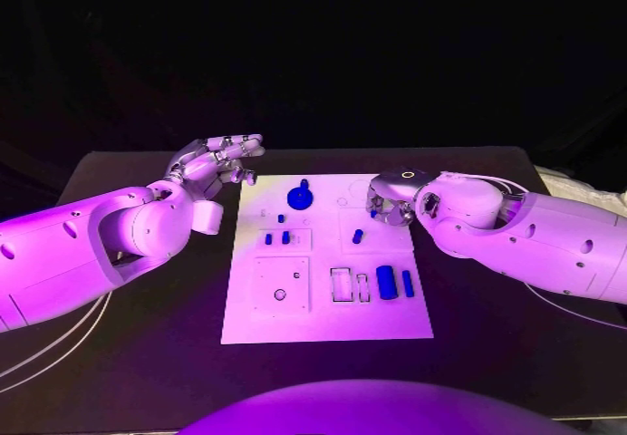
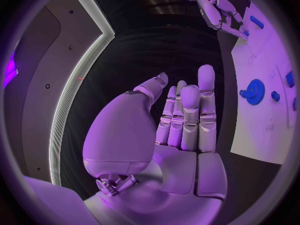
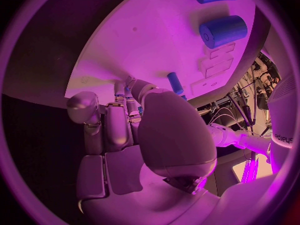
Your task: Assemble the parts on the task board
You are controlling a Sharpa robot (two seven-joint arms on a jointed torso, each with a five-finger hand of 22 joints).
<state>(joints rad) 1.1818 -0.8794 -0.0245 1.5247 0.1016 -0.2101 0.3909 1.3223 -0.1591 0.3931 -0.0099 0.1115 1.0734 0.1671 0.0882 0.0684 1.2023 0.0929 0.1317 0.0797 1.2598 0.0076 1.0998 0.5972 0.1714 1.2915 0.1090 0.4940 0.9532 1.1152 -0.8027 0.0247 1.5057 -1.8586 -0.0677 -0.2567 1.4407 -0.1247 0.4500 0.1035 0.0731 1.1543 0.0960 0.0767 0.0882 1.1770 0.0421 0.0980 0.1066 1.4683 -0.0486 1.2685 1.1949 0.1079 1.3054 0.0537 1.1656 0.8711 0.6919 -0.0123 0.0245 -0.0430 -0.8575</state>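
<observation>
The white task board (image 1: 327, 313) lies in the middle of the black table. On it are a blue gear (image 1: 301, 197), small blue pegs (image 1: 357, 236), a thick blue cylinder (image 1: 386, 278) and a blue bar (image 1: 408, 284). My left hand (image 1: 216, 163) hovers off the board's far left corner, fingers stretched out and holding nothing; the left wrist view shows the gear (image 2: 254, 91) beside it. My right hand (image 1: 392, 201) is curled down onto the board's far right part. A sliver of a small blue part (image 3: 140, 109) shows pinched between its thumb and fingers, near a peg (image 3: 176, 82).
The board carries several shallow recesses, among them a square plate (image 1: 281, 283) at the near left and slots (image 1: 342, 283) beside the cylinder. Bare black table (image 1: 509, 344) surrounds the board. White cables (image 1: 53, 349) trail along the near left.
</observation>
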